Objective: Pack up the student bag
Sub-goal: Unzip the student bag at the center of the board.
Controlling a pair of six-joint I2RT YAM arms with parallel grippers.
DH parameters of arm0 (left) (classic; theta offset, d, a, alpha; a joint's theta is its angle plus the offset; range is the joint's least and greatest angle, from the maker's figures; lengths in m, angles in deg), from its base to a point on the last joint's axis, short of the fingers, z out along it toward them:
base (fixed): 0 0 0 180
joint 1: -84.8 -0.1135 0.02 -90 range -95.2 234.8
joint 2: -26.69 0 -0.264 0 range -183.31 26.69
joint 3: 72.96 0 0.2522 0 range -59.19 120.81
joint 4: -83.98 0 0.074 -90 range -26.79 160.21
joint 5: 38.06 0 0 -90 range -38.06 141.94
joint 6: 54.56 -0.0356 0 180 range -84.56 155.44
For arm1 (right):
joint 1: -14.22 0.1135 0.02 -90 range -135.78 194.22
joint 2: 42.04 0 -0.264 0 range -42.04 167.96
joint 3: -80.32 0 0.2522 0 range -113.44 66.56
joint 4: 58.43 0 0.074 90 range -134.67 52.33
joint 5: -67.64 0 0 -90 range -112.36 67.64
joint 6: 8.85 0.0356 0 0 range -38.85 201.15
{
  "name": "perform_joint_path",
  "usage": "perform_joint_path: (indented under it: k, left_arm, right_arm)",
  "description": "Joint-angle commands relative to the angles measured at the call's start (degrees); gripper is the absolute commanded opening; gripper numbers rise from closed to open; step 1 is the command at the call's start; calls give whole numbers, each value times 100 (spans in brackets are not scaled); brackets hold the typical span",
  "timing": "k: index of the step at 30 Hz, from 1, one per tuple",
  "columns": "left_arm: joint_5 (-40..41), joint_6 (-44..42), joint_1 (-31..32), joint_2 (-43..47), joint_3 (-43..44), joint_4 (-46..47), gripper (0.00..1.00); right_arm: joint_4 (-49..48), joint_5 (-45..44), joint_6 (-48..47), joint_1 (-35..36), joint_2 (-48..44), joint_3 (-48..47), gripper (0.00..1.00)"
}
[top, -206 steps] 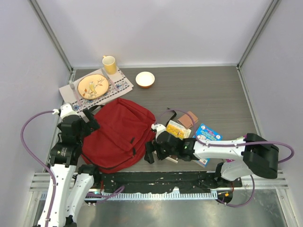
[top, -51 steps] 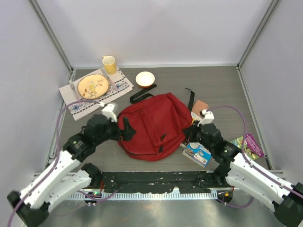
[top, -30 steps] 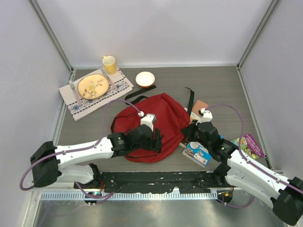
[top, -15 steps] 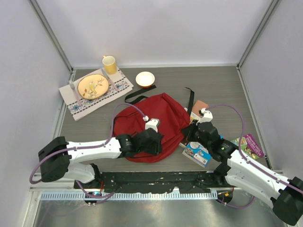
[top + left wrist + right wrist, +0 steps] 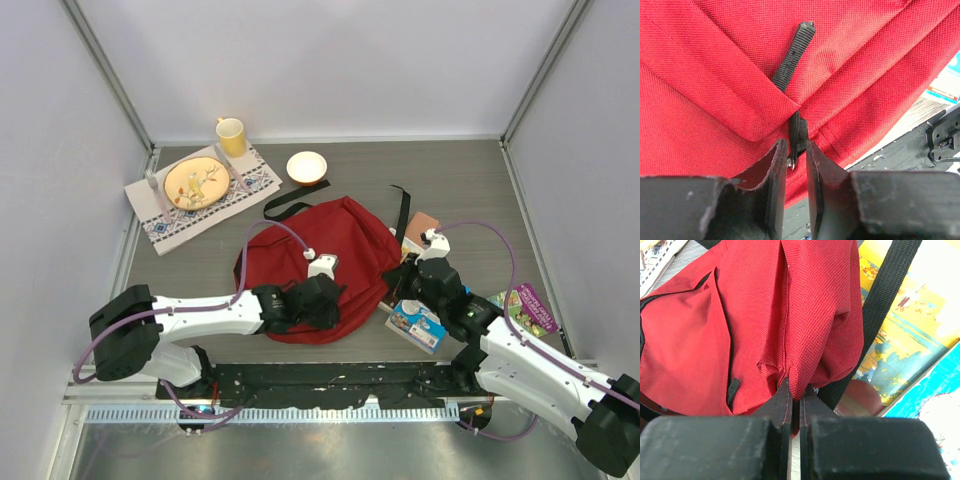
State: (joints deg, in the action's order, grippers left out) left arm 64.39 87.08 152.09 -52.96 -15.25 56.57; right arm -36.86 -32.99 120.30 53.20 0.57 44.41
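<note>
The dark-red student bag lies flat on the worktop, between both arms. The right hand is closed on fabric at its right edge. The left hand, nearly closed, has the black zipper pull between its fingers, its long axis pointing along them; whether it pinches already, I cannot tell.

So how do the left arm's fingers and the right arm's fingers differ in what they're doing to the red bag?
The left fingers stand slightly apart, straddling a black zipper pull at the near edge of the red bag. The right fingers are shut tight, pinching a fold of red fabric at its right side. Both work on the same bag.
</note>
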Motion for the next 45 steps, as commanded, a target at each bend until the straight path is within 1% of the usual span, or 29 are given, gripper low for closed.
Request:
perform_joint_path:
  k: [1, 3, 9, 13, 17, 18, 19, 22, 24, 29, 30, 33, 38, 43, 45]
  left_arm:
    - [197, 22, 30, 12, 71, 73, 22]
    - [188, 31, 30, 12, 62, 55, 22]
    - [267, 74, 30, -6, 18, 29, 14]
    - [355, 136, 30, -41, -35, 38, 13]
    - [355, 136, 30, -129, -53, 55, 18]
    - [346, 136, 30, -172, -44, 55, 20]
    - [346, 136, 30, -199, -44, 64, 25]
    - [337, 162, 30, -287, -35, 90, 31]
    - [320, 154, 30, -305, -35, 99, 31]
    - [337, 119, 30, -340, -44, 134, 21]
    - [337, 110, 30, -340, -35, 152, 13]
    - [337, 110, 30, -331, -61, 196, 0]
    - [442, 92, 30, -34, -175, 319, 0]
    - [759, 153, 30, 564, -448, 232, 0]
    - [899, 189, 30, 871, -553, 4, 0]
  right_arm:
    - [-342, -114, 57, -22, -121, -26, 1]
    - [-333, -114, 66, -22, -130, -17, 1]
    - [-342, -114, 75, -22, -121, -35, 1]
    - [-333, -88, 83, -13, -130, -35, 1]
    - [-333, -79, 92, -22, -148, -52, 1]
    - [-333, -79, 92, -22, -156, -52, 1]
    - [-333, -79, 92, -22, -157, -52, 1]
    - [-342, -79, 101, -14, -165, -52, 1]
    - [-342, -70, 101, -22, -174, -52, 1]
    - [-359, -53, 110, -14, -157, -52, 1]
    - [-360, -44, 110, -22, -148, -61, 1]
    - [-351, -61, 110, -13, -156, -61, 1]
    - [-333, -79, 75, -22, -60, -122, 1]
    - [-175, -517, -83, -22, -16, -368, 1]
    - [-70, -685, -188, -48, 115, -500, 1]
